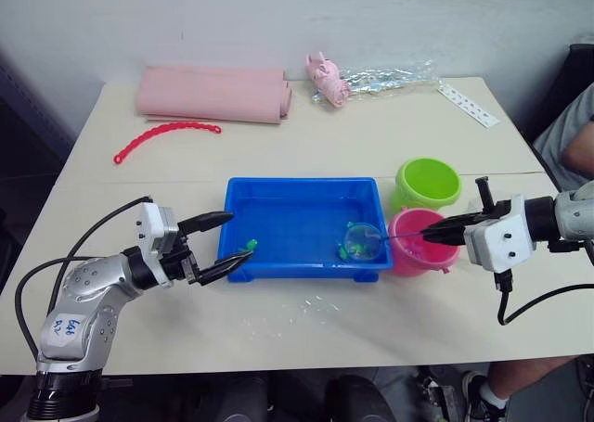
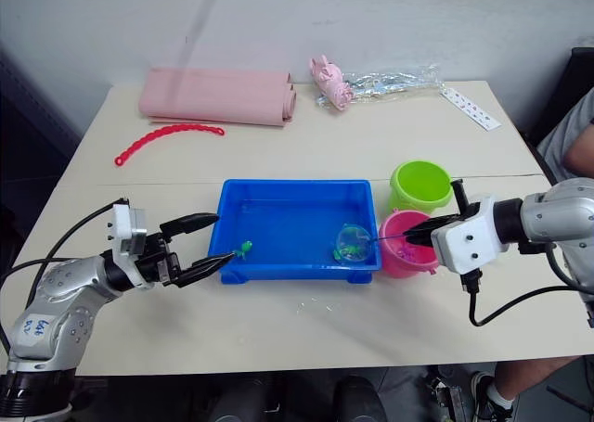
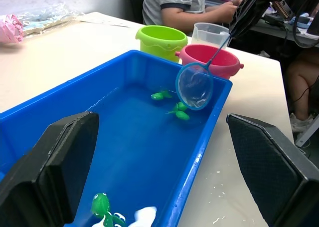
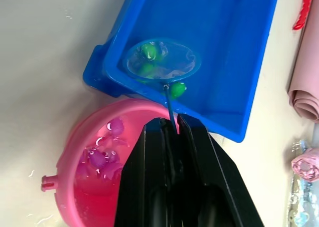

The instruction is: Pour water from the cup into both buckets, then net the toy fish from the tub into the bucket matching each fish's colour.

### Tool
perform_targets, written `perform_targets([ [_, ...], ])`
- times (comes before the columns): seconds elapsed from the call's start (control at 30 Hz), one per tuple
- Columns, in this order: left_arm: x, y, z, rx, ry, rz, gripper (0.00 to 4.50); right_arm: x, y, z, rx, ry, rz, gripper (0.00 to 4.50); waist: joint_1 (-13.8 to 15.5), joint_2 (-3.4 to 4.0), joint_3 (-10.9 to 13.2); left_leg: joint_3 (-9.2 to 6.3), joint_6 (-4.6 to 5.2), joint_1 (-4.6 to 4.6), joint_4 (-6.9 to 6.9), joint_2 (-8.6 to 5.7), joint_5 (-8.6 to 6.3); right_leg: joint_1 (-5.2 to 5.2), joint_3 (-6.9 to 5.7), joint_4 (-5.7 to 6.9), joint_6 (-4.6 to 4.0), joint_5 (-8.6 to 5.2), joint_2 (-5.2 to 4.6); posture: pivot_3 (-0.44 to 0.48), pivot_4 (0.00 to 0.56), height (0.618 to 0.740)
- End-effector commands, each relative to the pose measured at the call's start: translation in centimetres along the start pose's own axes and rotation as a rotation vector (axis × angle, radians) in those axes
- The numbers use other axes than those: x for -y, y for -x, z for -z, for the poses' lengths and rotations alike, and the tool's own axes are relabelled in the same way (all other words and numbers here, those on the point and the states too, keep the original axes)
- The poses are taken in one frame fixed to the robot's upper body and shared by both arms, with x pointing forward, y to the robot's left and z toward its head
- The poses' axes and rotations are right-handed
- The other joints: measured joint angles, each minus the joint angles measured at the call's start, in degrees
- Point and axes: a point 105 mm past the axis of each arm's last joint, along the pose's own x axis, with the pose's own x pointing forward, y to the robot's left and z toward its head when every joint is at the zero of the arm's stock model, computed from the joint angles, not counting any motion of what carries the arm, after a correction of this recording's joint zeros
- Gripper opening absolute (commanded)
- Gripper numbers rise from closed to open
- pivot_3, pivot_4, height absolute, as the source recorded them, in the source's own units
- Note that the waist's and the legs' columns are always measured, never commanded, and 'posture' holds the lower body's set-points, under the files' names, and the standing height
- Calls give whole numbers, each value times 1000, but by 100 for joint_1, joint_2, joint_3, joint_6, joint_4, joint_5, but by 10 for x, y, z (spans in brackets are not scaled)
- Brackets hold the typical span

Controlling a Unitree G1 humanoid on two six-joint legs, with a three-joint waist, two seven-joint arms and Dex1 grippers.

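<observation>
The right end effector (image 1: 444,229) is pinched tight on the thin handle of the net (image 1: 363,242), whose blue ring hangs over the near right corner of the blue tub (image 1: 299,192), above two green fish (image 3: 178,111). The handle looks springy, so holding it far back will likely let the ring wobble. The left end effector (image 1: 219,244) sits spread at the tub's left corner, holding nothing. Pink fish already lie in the pink bucket (image 1: 414,258).

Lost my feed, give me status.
Right end effector shut on net handle, ring in tub near green fish. Left end effector open at tub's edge. Pink fish in pink bucket.
</observation>
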Motion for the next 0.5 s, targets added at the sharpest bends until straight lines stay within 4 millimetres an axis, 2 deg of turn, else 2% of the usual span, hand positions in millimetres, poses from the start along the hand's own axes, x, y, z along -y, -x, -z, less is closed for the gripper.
perform_targets([
  [0.03, 0, -1, -10, 36, -29, 4, 4477, 7, 5, -2, -24, 28, 21, 0, -1, 0, 0, 0, 0, 0, 0, 0, 0, 0, 0, 0, 0, 0, 0, 0, 150, 740],
  [0.27, -1, -3, -9, 45, -29, -1, 4477, 30, 13, 5, -95, 143, 105, 0, -4, 1, 0, 0, -2, 0, 0, 0, -1, 0, 0, -1, 0, 0, 0, 0, 150, 740],
  [0.5, -1, -8, -8, 62, -23, 8, 4477, 35, 0, 18, -173, 181, 83, 0, -3, 1, 0, 1, -3, 0, 0, 0, -1, 0, 1, -2, 0, 0, 0, 0, 150, 740],
])
